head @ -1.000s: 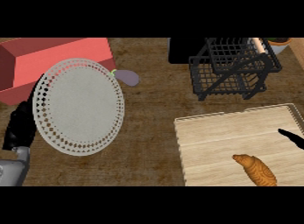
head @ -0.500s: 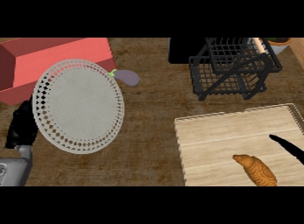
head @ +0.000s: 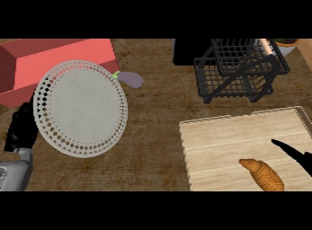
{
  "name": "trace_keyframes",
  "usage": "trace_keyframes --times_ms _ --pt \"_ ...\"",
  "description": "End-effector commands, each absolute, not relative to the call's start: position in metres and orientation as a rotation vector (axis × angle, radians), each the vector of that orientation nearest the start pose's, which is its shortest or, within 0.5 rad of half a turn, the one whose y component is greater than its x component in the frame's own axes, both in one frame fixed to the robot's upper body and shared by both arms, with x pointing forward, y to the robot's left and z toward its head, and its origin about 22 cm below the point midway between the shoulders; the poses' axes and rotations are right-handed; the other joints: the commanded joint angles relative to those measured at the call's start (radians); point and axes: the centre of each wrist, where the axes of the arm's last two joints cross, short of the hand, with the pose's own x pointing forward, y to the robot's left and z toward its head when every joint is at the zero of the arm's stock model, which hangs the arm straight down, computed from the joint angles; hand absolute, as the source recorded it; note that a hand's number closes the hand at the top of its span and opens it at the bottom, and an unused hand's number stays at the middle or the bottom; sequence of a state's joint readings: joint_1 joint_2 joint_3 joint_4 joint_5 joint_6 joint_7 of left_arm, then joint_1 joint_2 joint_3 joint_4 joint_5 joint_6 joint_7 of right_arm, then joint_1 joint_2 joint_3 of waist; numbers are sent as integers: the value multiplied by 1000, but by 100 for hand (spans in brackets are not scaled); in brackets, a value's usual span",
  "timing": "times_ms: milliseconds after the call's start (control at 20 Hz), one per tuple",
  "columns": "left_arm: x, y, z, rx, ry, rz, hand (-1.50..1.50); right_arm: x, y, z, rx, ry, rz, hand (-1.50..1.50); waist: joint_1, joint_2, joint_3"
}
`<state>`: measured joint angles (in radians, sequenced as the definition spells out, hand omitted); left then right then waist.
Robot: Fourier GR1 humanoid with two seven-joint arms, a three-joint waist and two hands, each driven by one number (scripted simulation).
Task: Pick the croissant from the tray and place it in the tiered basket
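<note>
A golden-brown croissant (head: 261, 174) lies on the pale wooden tray (head: 238, 134) at the lower right of the head view. My right hand (head: 303, 161) comes in from the right edge with straight fingers, just right of the croissant and not touching it. The black wire tiered basket (head: 241, 67) stands beyond the tray at the upper right. My left hand (head: 20, 128) rests at the left edge, fingers relaxed, partly hidden behind a plate.
A large pale perforated plate (head: 82, 114) lies left of centre. A red bin (head: 45, 60) sits behind it at the upper left. A small purple eggplant (head: 130, 79) lies by the plate's far rim. A dark block (head: 191, 51) stands beside the basket.
My right hand has slid left over the tray and closer to the croissant. The left hand, croissant and basket have stayed where they were.
</note>
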<state>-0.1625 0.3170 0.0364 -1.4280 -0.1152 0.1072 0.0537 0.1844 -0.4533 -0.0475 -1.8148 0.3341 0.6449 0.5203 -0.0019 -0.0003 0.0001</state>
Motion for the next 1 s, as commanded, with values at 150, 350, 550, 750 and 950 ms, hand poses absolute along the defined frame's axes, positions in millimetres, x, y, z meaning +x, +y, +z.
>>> trace_keyframes --times_ms 150,350,550,750,950 --pt "271 298 26 435 -1541 -230 0 220 -317 38 -371 -766 927 -150 4 0 0" --pt "282 298 35 438 -1526 -215 0 195 -321 36 -339 -745 935 -150 -1 0 0" --pt "273 314 31 444 -1536 -228 0 224 -312 15 -310 -740 925 -150 4 1 0" --pt "285 289 24 428 -1544 -226 0 207 -315 10 -205 -692 1069 150 0 2 0" --pt "281 299 28 422 -1535 -227 0 215 -317 18 -340 -788 1192 150 4 1 1"
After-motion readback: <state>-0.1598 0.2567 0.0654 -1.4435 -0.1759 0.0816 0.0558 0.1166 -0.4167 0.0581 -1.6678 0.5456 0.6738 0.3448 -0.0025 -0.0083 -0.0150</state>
